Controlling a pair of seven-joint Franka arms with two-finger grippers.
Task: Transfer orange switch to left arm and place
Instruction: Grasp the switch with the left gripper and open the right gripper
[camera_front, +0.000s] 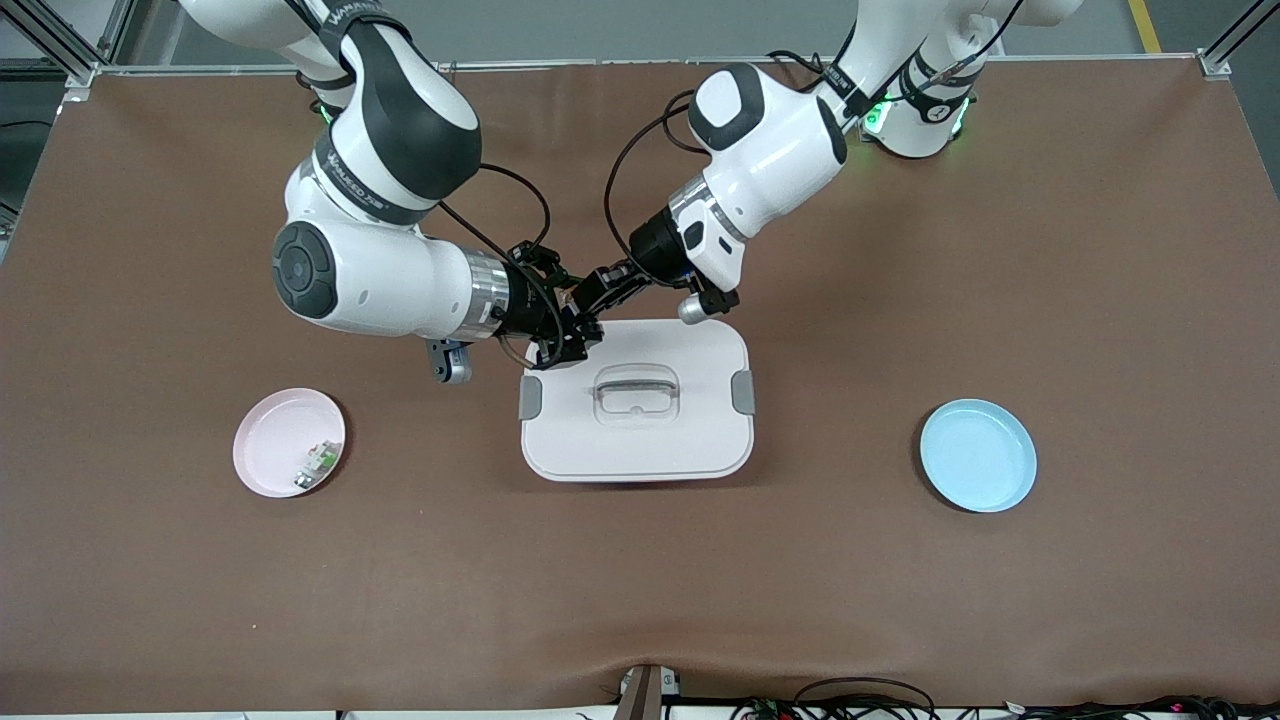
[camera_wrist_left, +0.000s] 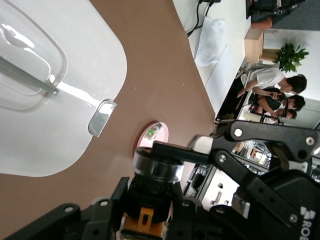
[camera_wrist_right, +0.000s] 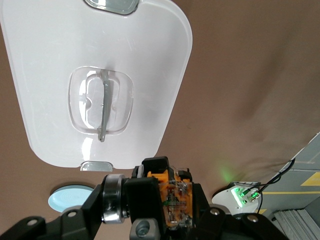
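The orange switch (camera_wrist_left: 157, 172) is a small black cylinder with a metal ring and an orange end. It is held in the air between both grippers, over the white box's (camera_front: 640, 440) edge farthest from the front camera. My left gripper (camera_front: 592, 298) is closing on its black body (camera_wrist_left: 147, 200). My right gripper (camera_front: 570, 335) is shut on it end to end, with one finger on the metal ring and one on the orange end (camera_wrist_right: 175, 200). In the front view the fingers hide the switch. The box also shows under the grippers in the left wrist view (camera_wrist_left: 50, 110) and in the right wrist view (camera_wrist_right: 150, 60).
A pink plate (camera_front: 275, 440) holding a small green-and-white part (camera_front: 318, 462) lies toward the right arm's end of the table. A blue plate (camera_front: 978, 455) lies toward the left arm's end. The box has grey side latches (camera_front: 742, 392).
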